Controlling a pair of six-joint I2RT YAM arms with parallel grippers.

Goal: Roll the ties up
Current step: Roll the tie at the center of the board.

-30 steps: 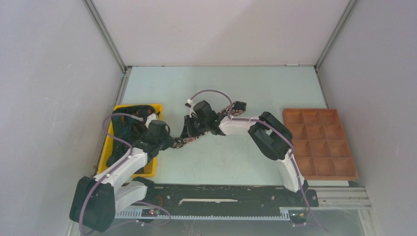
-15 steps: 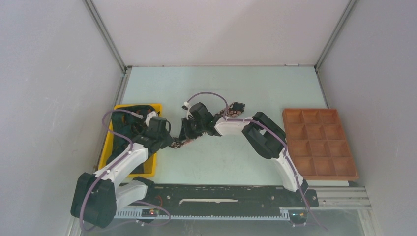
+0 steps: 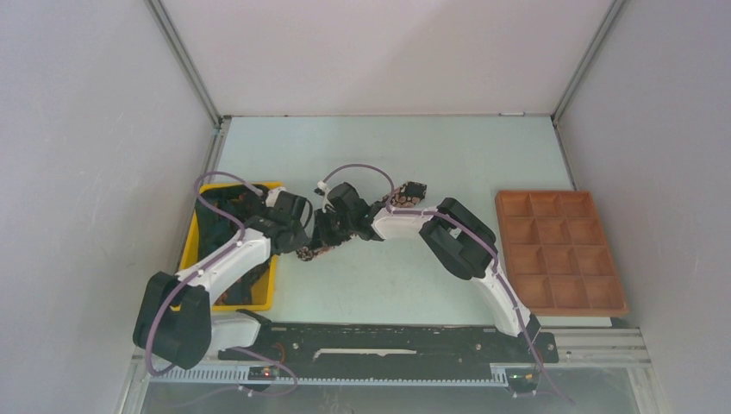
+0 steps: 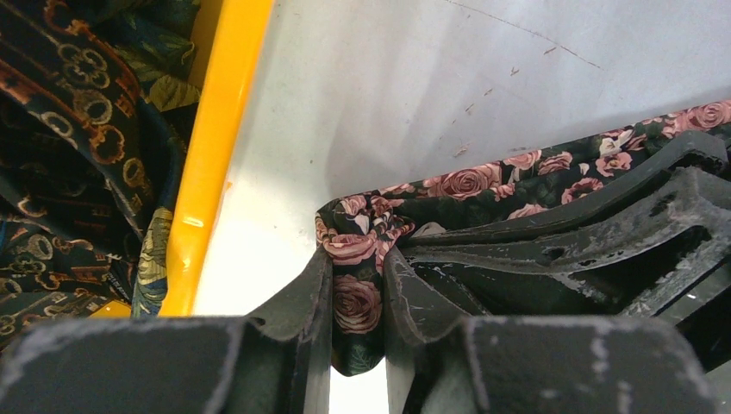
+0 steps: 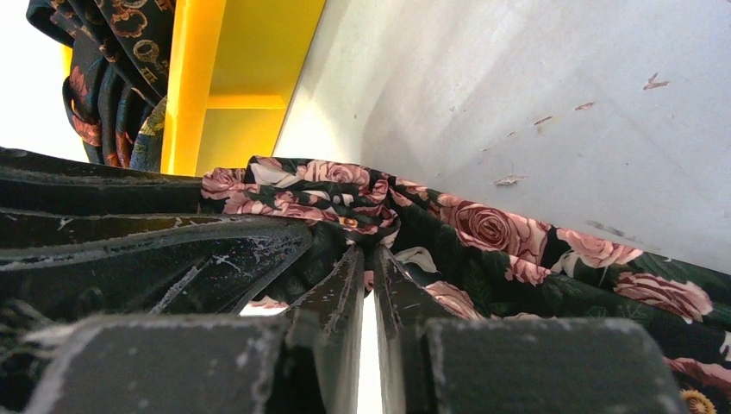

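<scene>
Top view: tie lies stretched on counter, one end just beside bin.
Left wrist: left tool closed on a bunched tie fold.
Right wrist: right tool nearly closed, pinching tie fabric.

bright, even light, soft shadows; wrist views show the tie sharp, nearest edges blurred.
</scene>
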